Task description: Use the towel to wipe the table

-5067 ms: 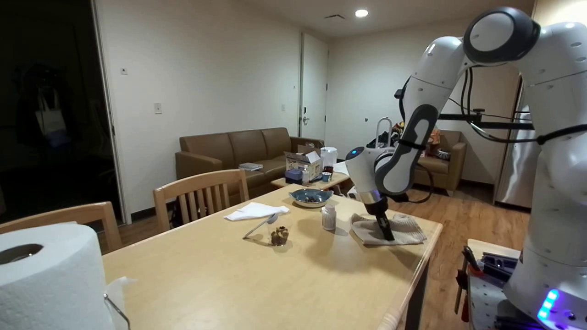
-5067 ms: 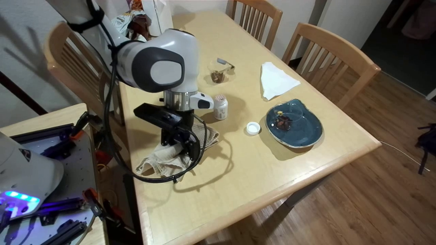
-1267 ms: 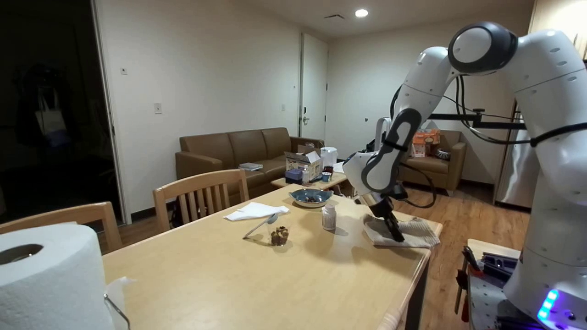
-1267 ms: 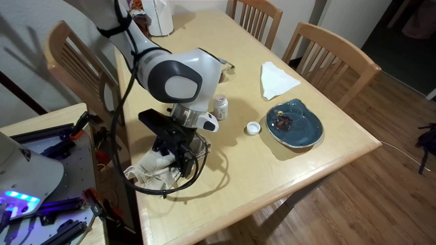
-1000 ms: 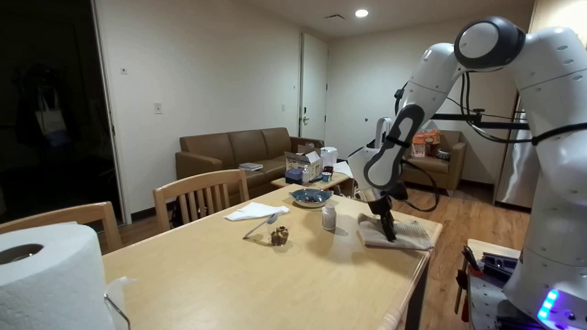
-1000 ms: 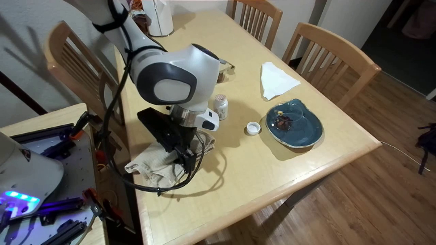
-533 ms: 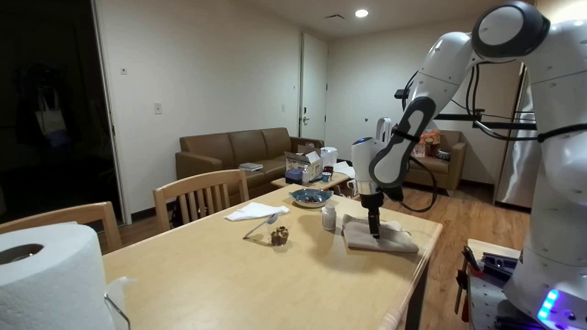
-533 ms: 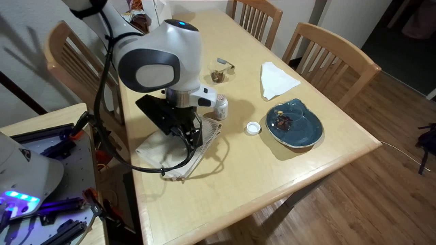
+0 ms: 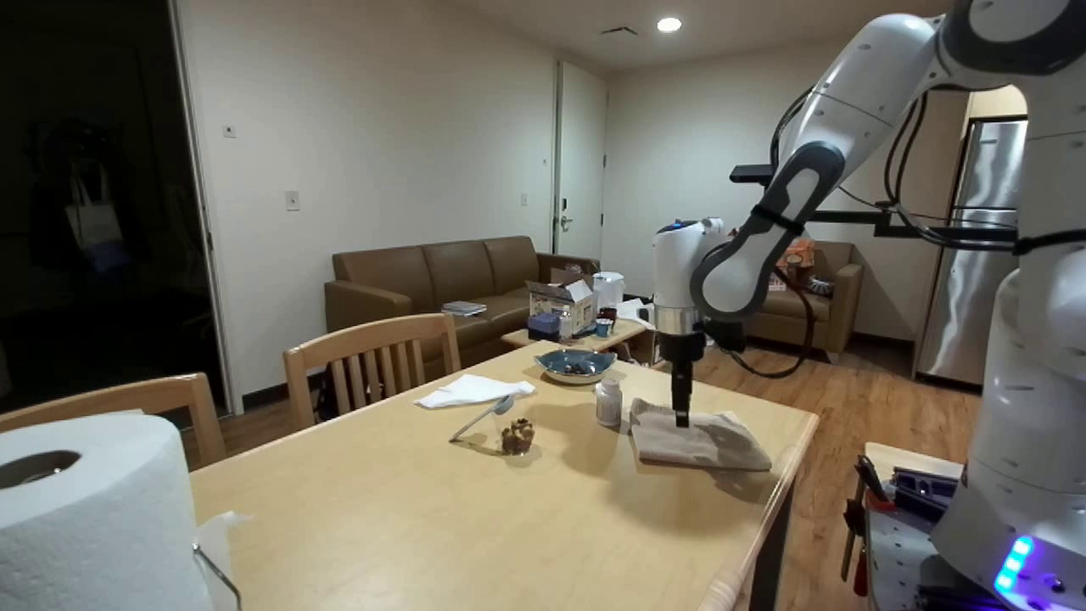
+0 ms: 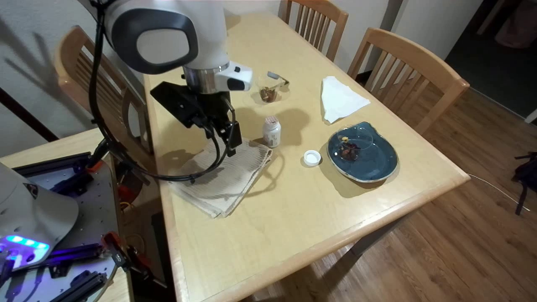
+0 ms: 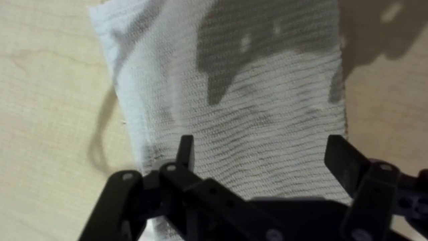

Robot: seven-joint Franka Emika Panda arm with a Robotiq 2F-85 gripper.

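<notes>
Beige ribbed cloth towel (image 10: 239,172): lying flat and folded on the pale wooden table (image 10: 319,222), close to one long edge;
Black fingers (image 11: 342,164): right over the towel, apart from it, pointing down; spread wide, with nothing gripped;
White plastic bottle with a pink-patterned top (image 10: 272,133): upright, just beside a corner of the towel; whether the two touch, I cannot tell;
White round plastic cap (image 10: 311,157): near the towel, lying apart from it;
Blue glazed dish with a pale rim (image 10: 377,162): farther from the towel, past the cap; a small clear cup with dark contents (image 10: 349,152) sits in it;
Clear cup of brown pieces (image 10: 268,93): past the bottle from the towel; a slanting grey utensil (image 9: 482,418) is beside it;
White folded napkin (image 10: 342,99): well apart from the towel; paper or cloth, I cannot tell;
Slatted wooden chair (image 9: 373,337): at the long side of the table opposite the towel;
White paper roll (image 9: 93,518): toward the other end of the table from the towel.
</notes>
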